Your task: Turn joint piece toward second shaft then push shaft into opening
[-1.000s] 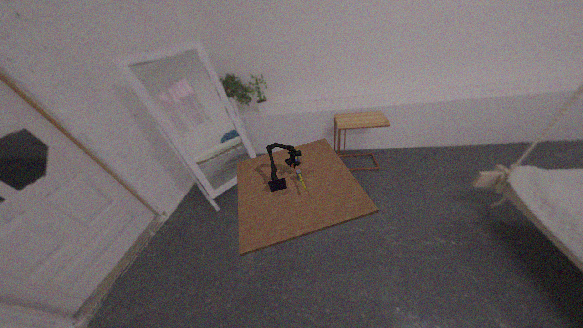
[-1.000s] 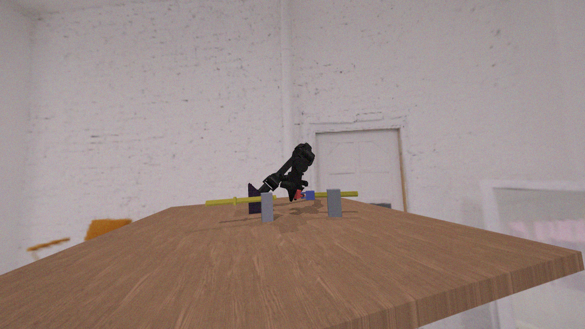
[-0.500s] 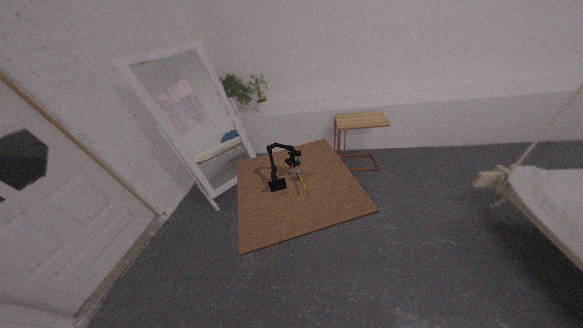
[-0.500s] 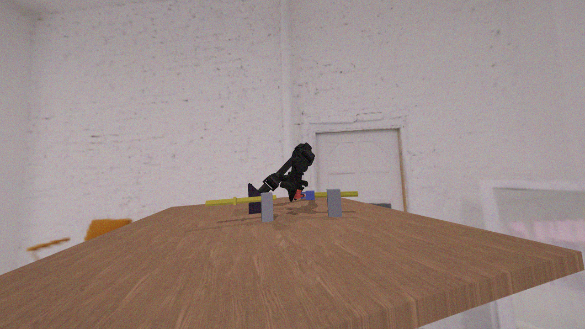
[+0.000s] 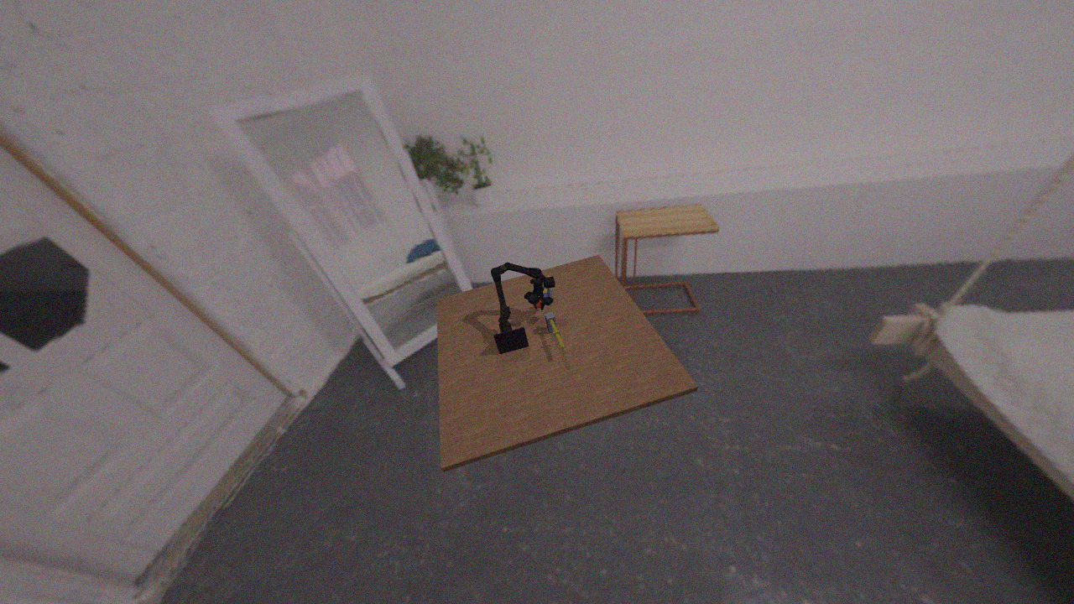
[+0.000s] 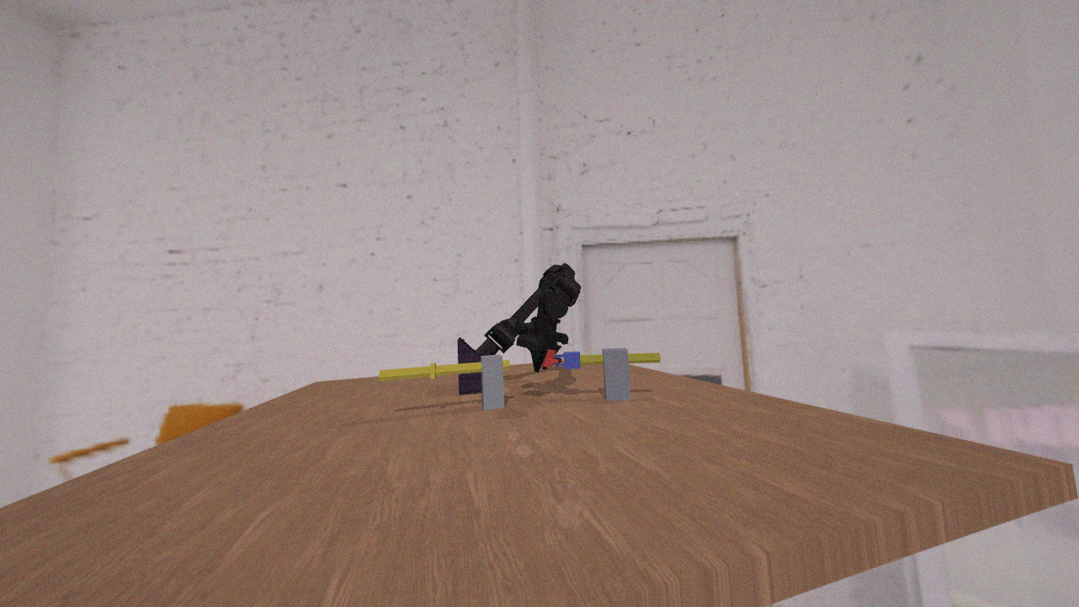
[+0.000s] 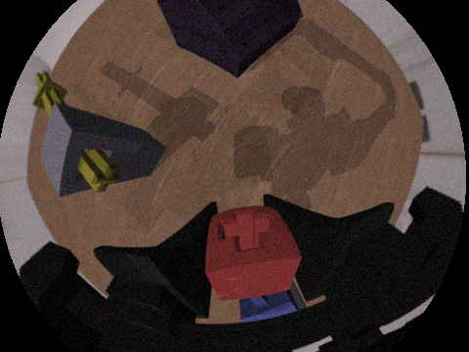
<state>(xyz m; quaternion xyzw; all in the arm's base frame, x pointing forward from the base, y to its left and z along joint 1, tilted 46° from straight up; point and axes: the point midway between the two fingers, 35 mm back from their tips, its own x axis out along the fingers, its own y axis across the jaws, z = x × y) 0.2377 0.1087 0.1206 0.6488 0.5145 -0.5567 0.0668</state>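
The red joint piece (image 6: 550, 359) (image 7: 252, 266) sits between my fingers. My gripper (image 6: 539, 368) (image 7: 240, 202) is shut on it, one finger on each side. A cross-shaped opening shows on its face in the wrist view. Its hinge side meets a blue fork (image 6: 571, 360) (image 7: 269, 308) on the end of the fixed yellow shaft (image 6: 641, 357), which runs through a grey block (image 6: 616, 375). The second yellow shaft (image 6: 403, 373) (image 7: 98, 170) (image 5: 557, 336) passes through the other grey block (image 6: 492, 383) (image 7: 56, 152) (image 5: 550, 323). Its near end stands apart from the red piece.
The wooden table (image 5: 495, 420) (image 6: 377, 512) carries everything. The dark arm base (image 5: 511, 341) (image 7: 234, 34) stands beside the blocks. The second shaft's collar (image 6: 432, 370) is on the far side of its block from the joint. A mirror (image 5: 315, 187) and a side table (image 5: 664, 220) stand beyond the table.
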